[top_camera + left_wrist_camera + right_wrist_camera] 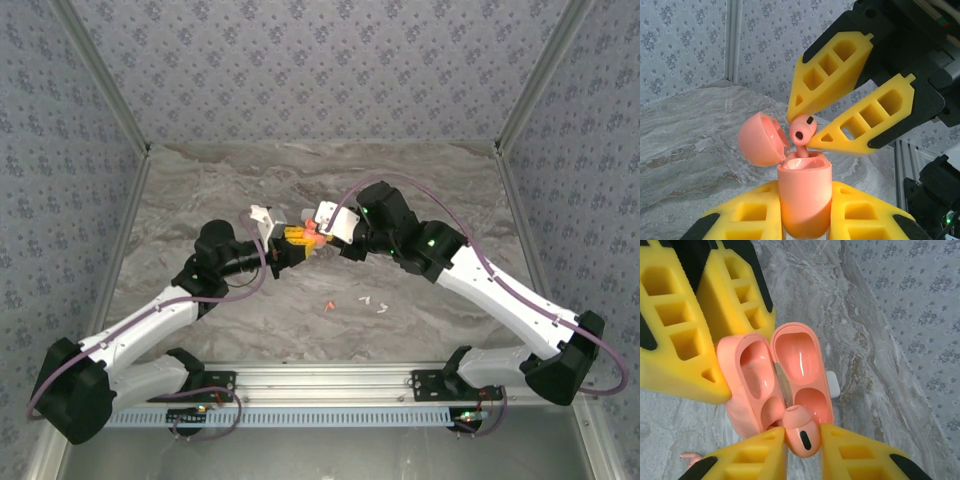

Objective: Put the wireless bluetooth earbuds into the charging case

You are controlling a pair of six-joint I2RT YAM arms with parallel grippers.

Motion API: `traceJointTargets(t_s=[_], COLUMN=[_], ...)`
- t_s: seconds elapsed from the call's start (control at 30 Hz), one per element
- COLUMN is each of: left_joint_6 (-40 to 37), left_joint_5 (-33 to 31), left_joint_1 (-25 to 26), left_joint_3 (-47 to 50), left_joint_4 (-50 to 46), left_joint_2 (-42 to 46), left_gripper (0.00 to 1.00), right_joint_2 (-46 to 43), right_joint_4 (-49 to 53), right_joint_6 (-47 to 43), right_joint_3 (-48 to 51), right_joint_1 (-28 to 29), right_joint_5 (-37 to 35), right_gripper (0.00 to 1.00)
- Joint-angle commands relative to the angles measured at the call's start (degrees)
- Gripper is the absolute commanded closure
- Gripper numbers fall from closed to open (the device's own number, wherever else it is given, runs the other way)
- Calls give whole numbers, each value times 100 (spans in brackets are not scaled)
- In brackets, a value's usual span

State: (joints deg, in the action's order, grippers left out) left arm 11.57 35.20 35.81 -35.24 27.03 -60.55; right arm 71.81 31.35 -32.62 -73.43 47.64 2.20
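R jaws part open around earbud (802,131), stem in case (805,195) (open); top: loose buds (380,307).

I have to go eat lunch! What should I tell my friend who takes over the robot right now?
Left gripper: shut on the salmon-pink plastic charging case, lid open.
Right gripper: part open around a pink stemmed earbud. Its stem dips into the case top and its head is above the rim.
Done: case open, earbud lined up.
Left: probably press it home and let go. A loose orange-red earbud and small white earbuds wait on the marble-look table.
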Motion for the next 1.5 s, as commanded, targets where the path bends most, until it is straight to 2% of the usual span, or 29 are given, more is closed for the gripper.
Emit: traceJointTargets(t_s=[0.0, 0.17, 0.37, 0.47, 0.57, 0.7, 0.87, 1.07, 1.27, 1.47], left_joint_6=[-88, -114, -138, -155, -173, -207, -258, -375, -445, -445], left_joint_5=[92, 94, 16, -219, -762, -1676, -2345, -2723, -2939, -2949], left_joint_1=[42, 47, 48, 49, 48, 48, 46, 46, 45, 48], left_joint_3=[-290, -275, -253, -190, -10, 286, 489, 603, 694, 705], left_joint_4=[179, 176, 185, 199, 270, 279, 50, -266, -395, -452], left_joint_2=[-5, 17, 26, 72, 211, 501, 839, 1203, 1449, 1495], left_gripper=[100, 100, 100, 100, 100, 100, 100, 100, 100, 100], right_joint_2=[48, 53, -230, -452, -643, -713, -545, -40, 935, 1792], right_joint_4=[198, 485, 392, 124, -105, -238, -377, -652, -675, -789], right_joint_6=[2, 46, 382, 850, 1462, 2334, 3292, 4184, 4264, 4275], right_joint_3=[-167, -344, -418, -349, -185, 168, 932, 1763, 1938, 1794], right_joint_1=[-56, -225, -555, -854, -1161, -1365, -1349, -1077, -509, -193], right_joint_5=[474, 945, 1619, 1850, 1894, 1423, 1178, 1020, 974, 1037], right_gripper=[75, 68, 51, 45, 42, 41, 41, 42, 45, 47])
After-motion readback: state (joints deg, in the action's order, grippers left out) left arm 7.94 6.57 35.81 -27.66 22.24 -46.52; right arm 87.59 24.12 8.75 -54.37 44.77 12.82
